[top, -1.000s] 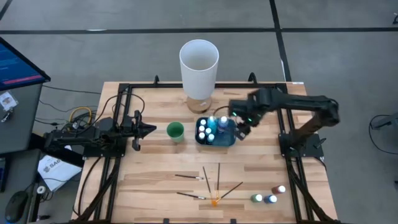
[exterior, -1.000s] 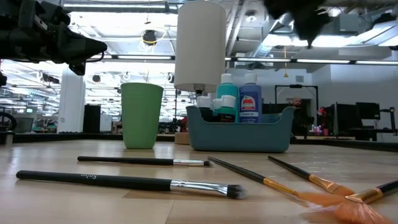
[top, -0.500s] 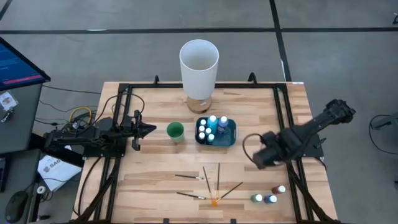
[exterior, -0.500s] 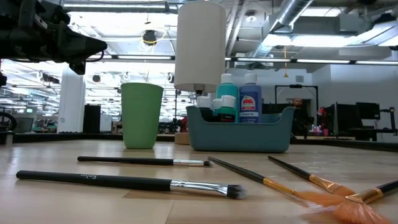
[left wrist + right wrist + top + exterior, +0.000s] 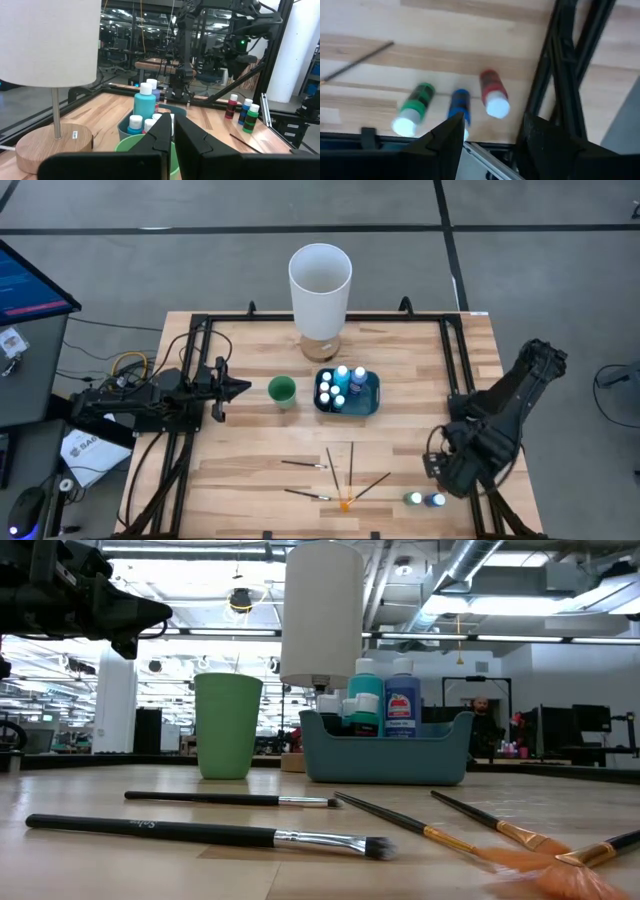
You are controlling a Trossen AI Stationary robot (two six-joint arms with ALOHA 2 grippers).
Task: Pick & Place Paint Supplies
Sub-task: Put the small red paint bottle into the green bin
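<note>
Two hands over wood table [image 5: 250,480]: right hand [image 5: 487,135] spread, left hand [image 5: 172,132] clenched.

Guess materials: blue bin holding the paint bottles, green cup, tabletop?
Blue bin: looks like molded plastic, matte, with rounded rim and soft sheen. Green cup: likely plastic, uniform matte green, thin wall. Tabletop: wood, butcher-block style, with visible joined planks and grain; finish looks satin, lightly reflective in the low view.
</note>
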